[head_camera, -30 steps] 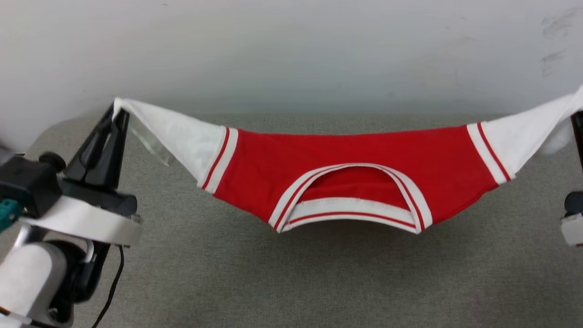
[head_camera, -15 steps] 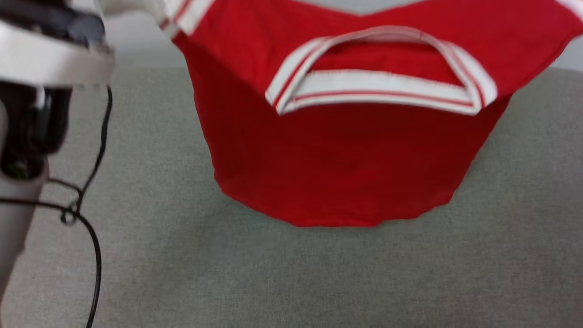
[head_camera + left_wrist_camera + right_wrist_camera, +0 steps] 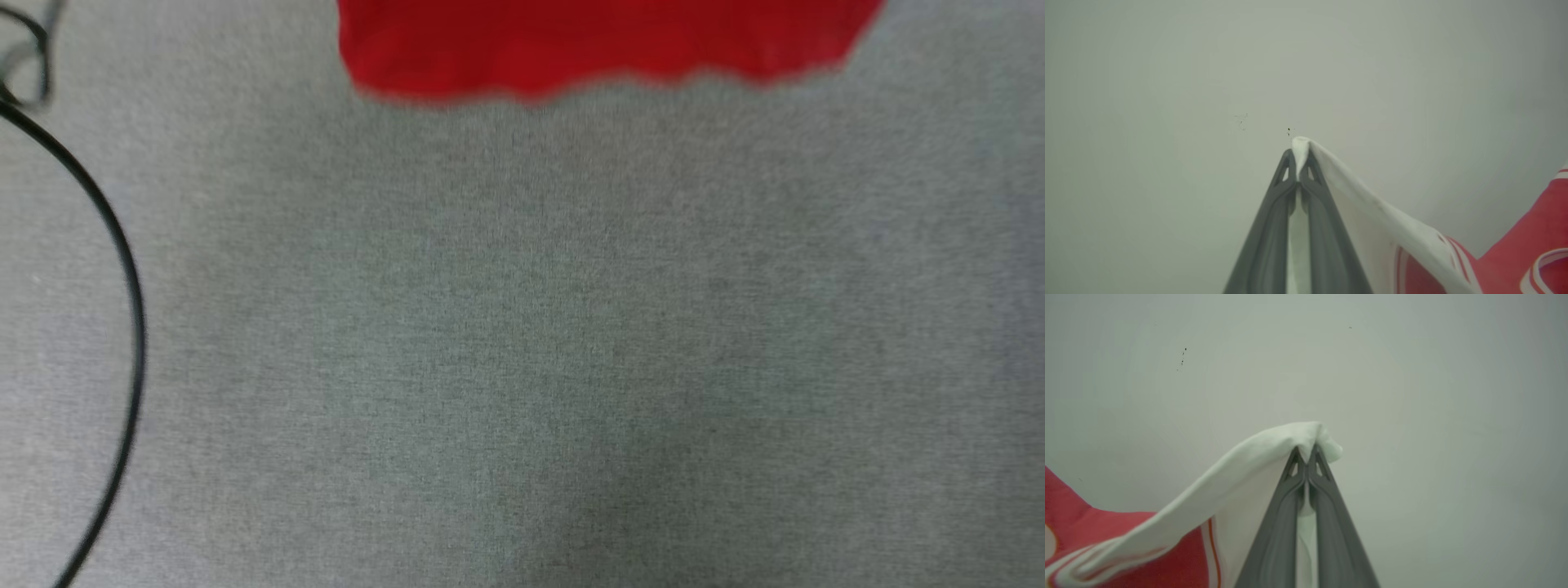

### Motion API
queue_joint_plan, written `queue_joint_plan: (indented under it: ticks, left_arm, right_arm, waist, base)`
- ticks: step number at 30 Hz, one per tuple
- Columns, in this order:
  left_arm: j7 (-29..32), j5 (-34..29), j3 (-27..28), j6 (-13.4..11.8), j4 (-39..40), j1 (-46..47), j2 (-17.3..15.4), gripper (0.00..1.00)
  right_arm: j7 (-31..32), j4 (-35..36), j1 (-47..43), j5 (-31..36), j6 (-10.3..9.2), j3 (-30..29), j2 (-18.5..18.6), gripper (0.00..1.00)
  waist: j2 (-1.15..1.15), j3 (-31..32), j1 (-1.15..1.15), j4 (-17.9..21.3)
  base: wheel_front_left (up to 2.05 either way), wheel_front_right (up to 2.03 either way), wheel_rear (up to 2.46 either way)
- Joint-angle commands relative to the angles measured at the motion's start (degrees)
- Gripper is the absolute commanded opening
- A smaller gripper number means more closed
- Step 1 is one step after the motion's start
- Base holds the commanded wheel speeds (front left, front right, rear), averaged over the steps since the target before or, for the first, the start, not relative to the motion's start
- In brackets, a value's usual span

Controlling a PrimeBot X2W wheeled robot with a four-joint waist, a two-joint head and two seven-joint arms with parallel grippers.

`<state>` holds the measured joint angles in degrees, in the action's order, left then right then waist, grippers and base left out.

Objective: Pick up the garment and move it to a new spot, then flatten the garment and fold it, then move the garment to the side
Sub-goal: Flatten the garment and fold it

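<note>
**One garment [image 3: 604, 49] slung between our two grippers!**
The left gripper [image 3: 1299, 160] and right gripper [image 3: 1305, 452] each have their fingers clamped on a white sleeve tip, and the red hem hangs over the grey bench [image 3: 522, 343]. Those pinches look thin. We reckon a hard tug could slip one sleeve free, or the hem could snag the one black cable [image 3: 135, 302].

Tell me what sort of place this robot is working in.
Probably an indoor test bench rather than a home: a grey felt-like work surface, a bare pale wall behind it, and a loose black cable.
</note>
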<state>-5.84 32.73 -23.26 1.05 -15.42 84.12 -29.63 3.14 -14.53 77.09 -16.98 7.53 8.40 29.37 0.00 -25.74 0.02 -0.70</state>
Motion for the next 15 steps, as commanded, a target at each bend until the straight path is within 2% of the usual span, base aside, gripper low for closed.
queue_joint_plan:
  ticks: [1,9,15]
  left_arm:
    - [-0.7,-0.6,0.1,0.6,-2.4,3.2,0.3,0.0]
    - [-3.7,-1.8,-0.4,3.0,-15.3,14.0,1.9,0.0]
    - [-6.2,-1.6,-1.3,4.4,-22.2,16.4,3.1,0.0]
  right_arm:
    - [-0.7,-2.7,4.0,1.0,-0.09,0.8,-0.5,0.0]
    - [-3.9,-16.6,18.5,4.2,-0.09,4.5,-2.7,0.0]
    - [-7.4,-25.3,22.5,4.8,-0.09,5.9,-4.4,0.0]
  waist:
    - [0.0,-3.7,-0.02,-0.3]
    - [0.0,-8.7,-0.02,-0.2]
    - [0.0,-11.0,-0.02,-0.3]
  base:
    - [0.0,0.0,0.0]
    - [0.0,0.0,0.0]
    - [0.0,0.0,0.0]
